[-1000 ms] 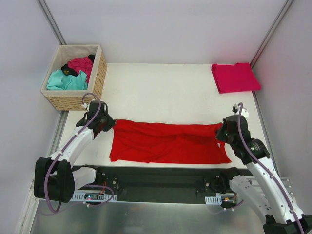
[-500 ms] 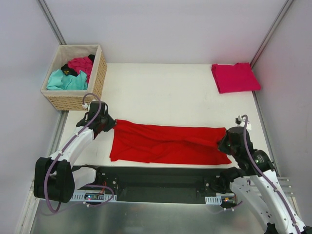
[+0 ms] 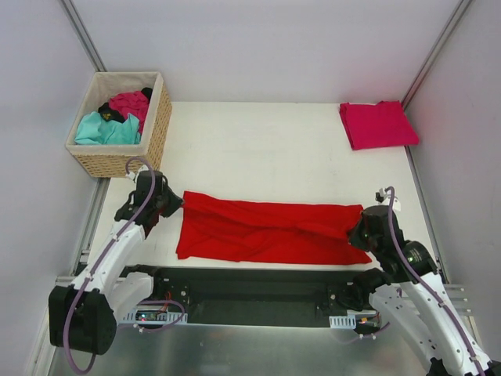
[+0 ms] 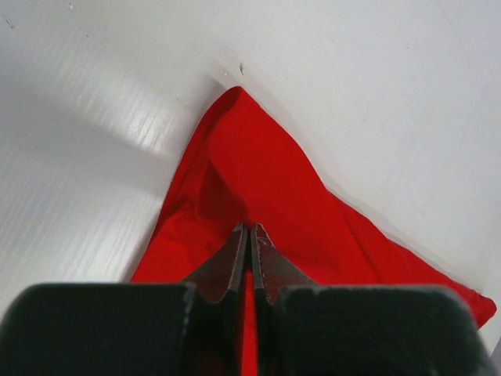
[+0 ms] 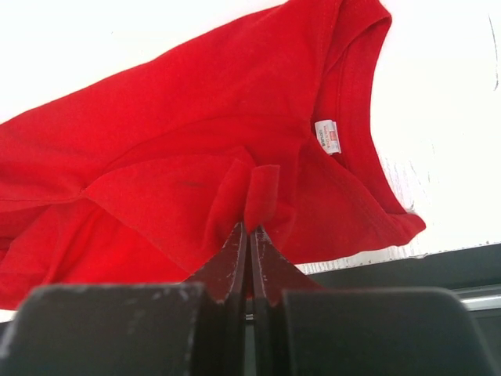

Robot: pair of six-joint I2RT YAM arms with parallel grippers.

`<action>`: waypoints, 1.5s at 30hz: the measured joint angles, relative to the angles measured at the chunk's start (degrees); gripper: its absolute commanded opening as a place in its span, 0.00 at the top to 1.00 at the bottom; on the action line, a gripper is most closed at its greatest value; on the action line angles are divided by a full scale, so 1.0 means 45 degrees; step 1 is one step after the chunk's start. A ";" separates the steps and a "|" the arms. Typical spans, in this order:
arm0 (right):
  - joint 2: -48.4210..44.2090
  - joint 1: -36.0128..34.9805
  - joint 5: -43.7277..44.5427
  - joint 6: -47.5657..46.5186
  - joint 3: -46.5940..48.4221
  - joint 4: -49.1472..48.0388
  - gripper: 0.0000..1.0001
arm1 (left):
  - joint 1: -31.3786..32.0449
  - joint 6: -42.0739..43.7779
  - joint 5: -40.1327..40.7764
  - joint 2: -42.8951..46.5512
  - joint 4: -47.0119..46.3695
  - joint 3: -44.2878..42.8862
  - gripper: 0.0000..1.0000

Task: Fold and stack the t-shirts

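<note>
- The print on the white tag (image 5: 329,136) in the collar of the red t-shirt (image 5: 180,125) cannot be read.
- The left fingers (image 4: 232,262) and the right fingers (image 5: 232,258) are each pressed together, with its cloth pinched between them.
- It is laid stretched along the near edge of the surface (image 3: 266,149).
</note>
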State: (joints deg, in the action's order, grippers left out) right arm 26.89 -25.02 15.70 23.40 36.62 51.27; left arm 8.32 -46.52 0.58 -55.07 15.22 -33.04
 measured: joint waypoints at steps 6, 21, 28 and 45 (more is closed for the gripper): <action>0.0350 -0.0112 0.0034 0.0005 0.0000 0.0005 0.93 | 0.0000 0.0015 0.0005 0.1297 0.0709 0.0291 1.00; 0.0656 -0.0525 0.0782 0.0039 0.0403 0.0325 0.04 | 0.0000 0.0126 0.0335 0.0840 0.1103 0.0748 1.00; 0.1831 -0.0597 0.1103 -0.0165 0.0743 -0.0525 0.04 | 0.0000 0.0219 0.0568 0.1622 0.1171 0.0860 1.00; 0.8106 -0.0748 0.1103 -0.0986 0.0821 -0.5285 0.04 | 0.0000 0.0287 0.1005 0.1933 0.1520 0.1171 0.01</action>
State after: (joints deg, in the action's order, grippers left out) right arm 63.37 -28.38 20.67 18.96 40.32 27.49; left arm 8.32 -45.23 5.10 -46.37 22.06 -27.77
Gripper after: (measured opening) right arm 0.963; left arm 0.989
